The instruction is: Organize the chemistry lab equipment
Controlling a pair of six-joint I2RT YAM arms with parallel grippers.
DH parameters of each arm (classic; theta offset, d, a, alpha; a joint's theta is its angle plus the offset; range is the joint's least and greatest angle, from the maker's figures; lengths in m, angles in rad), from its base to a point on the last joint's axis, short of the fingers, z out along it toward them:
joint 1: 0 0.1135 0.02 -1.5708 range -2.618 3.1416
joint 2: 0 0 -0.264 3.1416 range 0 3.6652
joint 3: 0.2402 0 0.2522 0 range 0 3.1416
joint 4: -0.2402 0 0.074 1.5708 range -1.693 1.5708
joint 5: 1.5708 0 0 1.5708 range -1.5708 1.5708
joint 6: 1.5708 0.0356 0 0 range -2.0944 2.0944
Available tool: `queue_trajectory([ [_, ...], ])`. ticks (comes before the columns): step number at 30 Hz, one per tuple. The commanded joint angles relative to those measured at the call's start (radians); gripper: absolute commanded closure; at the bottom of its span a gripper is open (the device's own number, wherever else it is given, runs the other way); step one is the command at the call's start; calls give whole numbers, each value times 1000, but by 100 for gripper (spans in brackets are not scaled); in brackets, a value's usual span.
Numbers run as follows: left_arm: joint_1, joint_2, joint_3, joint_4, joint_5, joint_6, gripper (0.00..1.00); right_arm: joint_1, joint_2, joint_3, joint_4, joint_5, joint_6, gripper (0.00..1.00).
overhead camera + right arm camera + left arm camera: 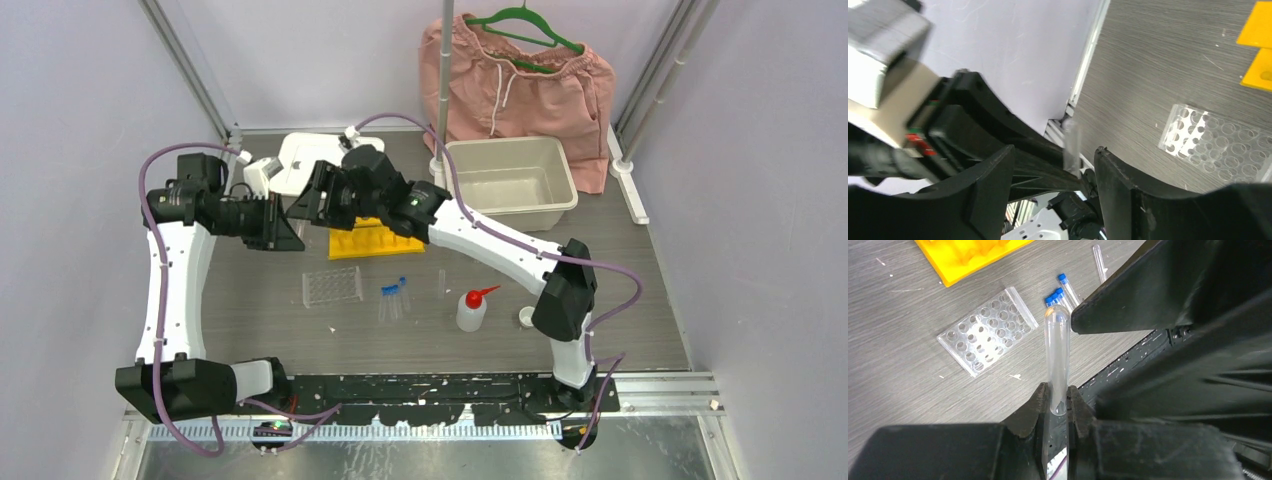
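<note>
My left gripper point(1057, 392) is shut on the lower end of a clear tube point(1057, 355), which sticks out above the table. My right gripper point(1054, 150) is open, its fingers standing wide on either side of that same tube point(1071, 145) without touching it. In the top view both grippers point(290, 228) point(305, 205) meet above the table's left rear. Below them lie a clear rack point(332, 286), a yellow rack point(375, 240), blue-capped tubes point(393, 297), a loose clear tube point(441, 281), a white squeeze bottle with a red nozzle point(471, 310) and a tiny white cup point(526, 317).
A beige tub point(512, 180) stands at the back right, with pink shorts on a green hanger point(520, 80) behind it. A white lid point(305, 160) lies at the back left. A metal post point(440, 100) rises beside the tub.
</note>
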Motion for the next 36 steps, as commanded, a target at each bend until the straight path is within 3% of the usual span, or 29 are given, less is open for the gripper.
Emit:
queue_trajectory([
  [1,3,-51,-1,9,70,69,96,-34,23,184,-107,-184,-72,35],
  [5,2,-81,-13,13,108,106,97,-51,92,303,-217,-308,-130,35],
  [10,2,-123,-23,22,130,138,98,-56,130,402,-353,-290,-210,36],
  [17,2,-162,-40,46,136,143,100,-59,131,417,-379,-278,-229,44],
  [32,2,-165,-43,40,146,154,100,-60,168,496,-397,-300,-238,66],
  [36,2,-160,-48,44,142,151,100,-61,165,497,-403,-304,-254,81],
])
